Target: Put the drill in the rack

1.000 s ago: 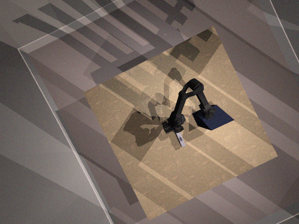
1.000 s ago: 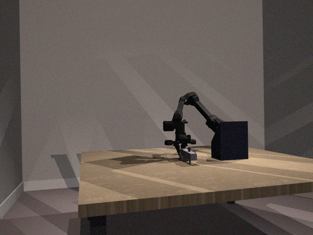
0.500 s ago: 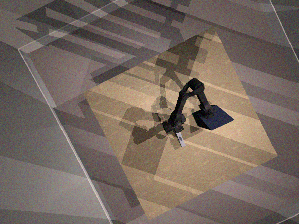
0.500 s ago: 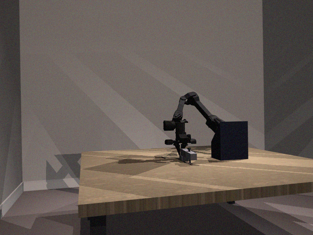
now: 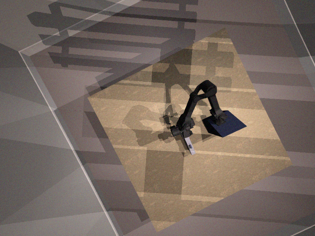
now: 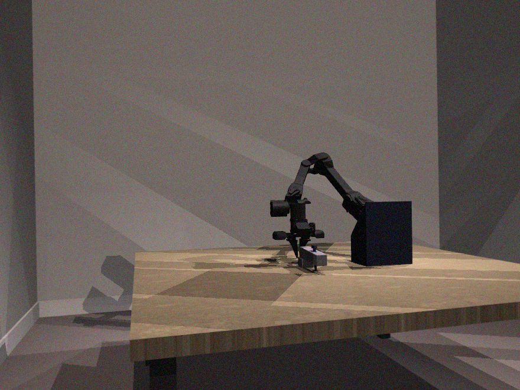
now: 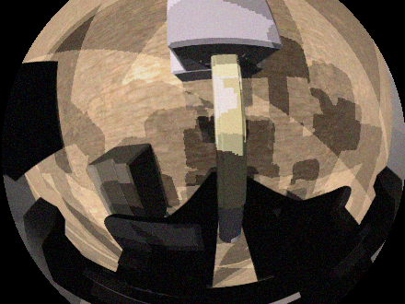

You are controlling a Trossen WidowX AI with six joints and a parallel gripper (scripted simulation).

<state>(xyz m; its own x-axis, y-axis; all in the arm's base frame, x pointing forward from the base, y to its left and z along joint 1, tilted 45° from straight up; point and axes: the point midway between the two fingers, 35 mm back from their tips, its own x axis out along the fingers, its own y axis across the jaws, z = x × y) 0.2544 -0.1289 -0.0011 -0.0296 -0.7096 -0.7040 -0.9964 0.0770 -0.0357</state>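
In the wrist view, the gripper (image 5: 185, 134) (image 6: 298, 253) (image 7: 224, 177) pinches the pale-yellow drill (image 7: 229, 111), whose dark tip points to 6 o'clock. The drill's upper end overlaps the white block (image 5: 192, 151) (image 6: 311, 256) (image 7: 221, 23) at 12 o'clock; whether it remains inside, I cannot tell. A dark grey block (image 7: 138, 181) stands farther off, toward 8 o'clock.

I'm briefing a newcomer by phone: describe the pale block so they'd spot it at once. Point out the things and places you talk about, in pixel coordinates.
On the wooden table (image 5: 203, 177) (image 6: 252, 310) (image 7: 124, 111), find the arm's dark blue pedestal (image 5: 233, 124) (image 6: 388, 233) (image 7: 32, 115). The arm reaches from it to a black gripper (image 5: 185, 134) (image 6: 298, 252) (image 7: 224, 177). Beside that is the block (image 5: 188, 141) (image 6: 319, 260) (image 7: 221, 23): long, pale lavender-grey, unlike the slim yellow rod (image 7: 227, 97) in the fingers.
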